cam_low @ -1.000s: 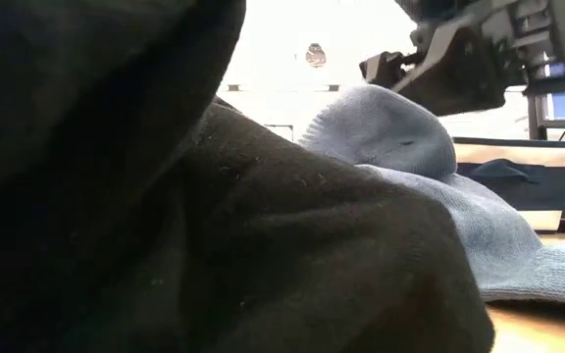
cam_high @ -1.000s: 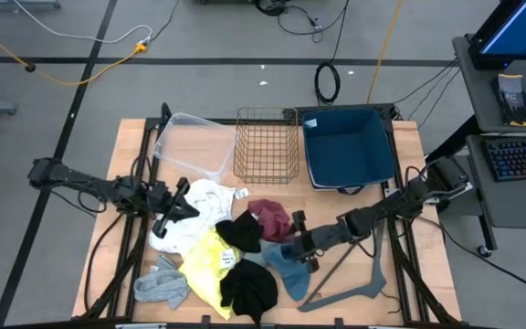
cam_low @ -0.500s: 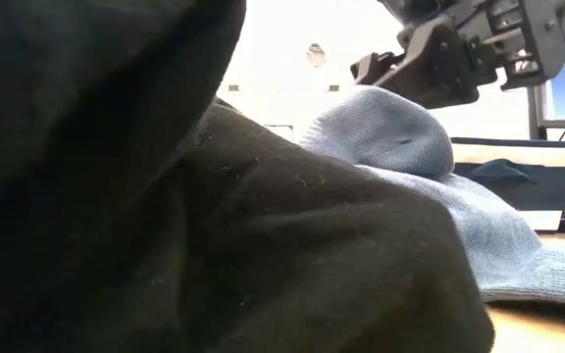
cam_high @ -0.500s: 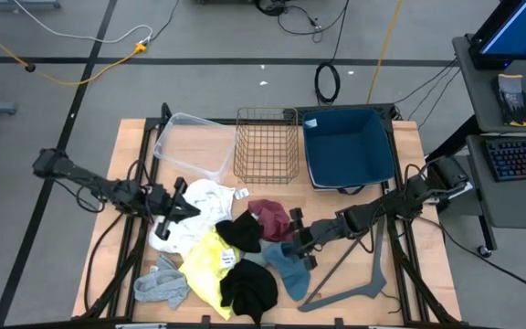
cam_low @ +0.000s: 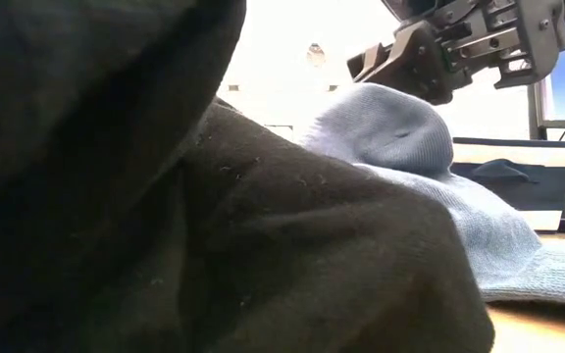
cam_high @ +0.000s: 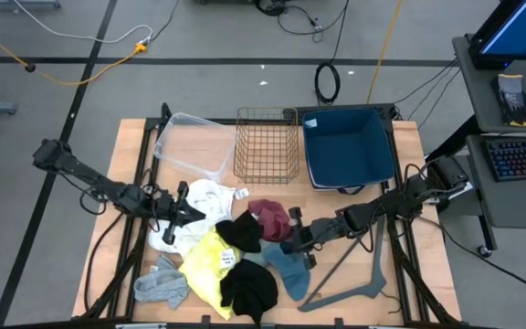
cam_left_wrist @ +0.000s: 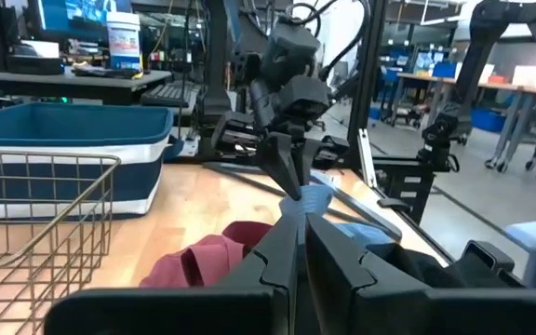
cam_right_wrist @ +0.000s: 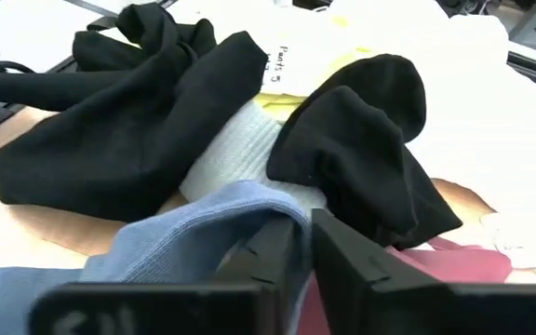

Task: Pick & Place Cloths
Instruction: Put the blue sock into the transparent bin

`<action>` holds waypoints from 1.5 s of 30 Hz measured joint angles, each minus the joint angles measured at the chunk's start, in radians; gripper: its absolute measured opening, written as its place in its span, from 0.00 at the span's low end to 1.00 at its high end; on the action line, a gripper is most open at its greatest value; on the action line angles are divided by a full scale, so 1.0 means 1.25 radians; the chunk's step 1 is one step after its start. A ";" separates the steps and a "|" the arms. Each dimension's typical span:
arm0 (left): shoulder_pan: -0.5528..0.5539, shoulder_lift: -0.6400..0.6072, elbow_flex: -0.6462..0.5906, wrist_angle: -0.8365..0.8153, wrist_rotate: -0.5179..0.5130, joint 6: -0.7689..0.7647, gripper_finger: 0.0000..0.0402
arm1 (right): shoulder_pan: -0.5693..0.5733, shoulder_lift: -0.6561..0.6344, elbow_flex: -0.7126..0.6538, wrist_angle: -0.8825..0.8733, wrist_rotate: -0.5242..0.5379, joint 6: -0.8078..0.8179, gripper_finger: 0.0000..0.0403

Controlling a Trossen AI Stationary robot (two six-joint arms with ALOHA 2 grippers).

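Observation:
The cloths lie heaped at the table's near middle: white (cam_high: pixel 204 196), yellow (cam_high: pixel 210 260), two black (cam_high: pixel 240 233) (cam_high: pixel 249 288), maroon (cam_high: pixel 270 217), grey (cam_high: pixel 161 285) and teal-blue (cam_high: pixel 286 265). My right gripper (cam_high: pixel 296 243) is shut on the teal-blue cloth's far part, between the maroon cloth and the hanger. My left gripper (cam_high: pixel 183 210) hangs shut over the white cloth with nothing between its fingers (cam_left_wrist: pixel 298 251). It does not touch the white cloth. My right gripper pinches a raised fold of the teal-blue cloth (cam_right_wrist: pixel 249 207) between its two fingers (cam_right_wrist: pixel 277 244). The fingers slant down from the table's right. The fold stands up as a hump (cam_low: pixel 390 127) under the gripper, while the rest of the cloth lies on the table.
A grey hanger (cam_high: pixel 354 288) lies near the front right, just beside my right arm. Along the far edge stand a clear plastic bin (cam_high: pixel 193 144), a wire basket (cam_high: pixel 267 146) and a blue bin (cam_high: pixel 349 146). Bare wood shows at the table's left and right sides.
My right gripper has hardly moved and has shut on the teal-blue cloth's raised fold. My left arm has reached a little farther toward the table's right over the white cloth, its gripper staying shut.

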 joint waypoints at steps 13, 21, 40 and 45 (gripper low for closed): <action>0.000 0.207 0.144 0.041 -0.022 0.053 0.06 | -0.024 -0.035 -0.001 0.193 -0.001 -0.295 0.01; 0.001 0.305 0.230 0.078 -0.022 0.112 0.06 | -0.044 -0.139 -0.001 0.290 -0.046 -0.423 0.00; 0.044 0.479 0.276 0.245 -0.056 0.013 0.06 | -0.069 -0.216 -0.001 0.318 -0.192 -0.432 0.00; 0.061 0.507 0.276 0.307 0.005 0.012 0.07 | -0.069 -0.216 -0.001 0.318 -0.231 -0.425 0.00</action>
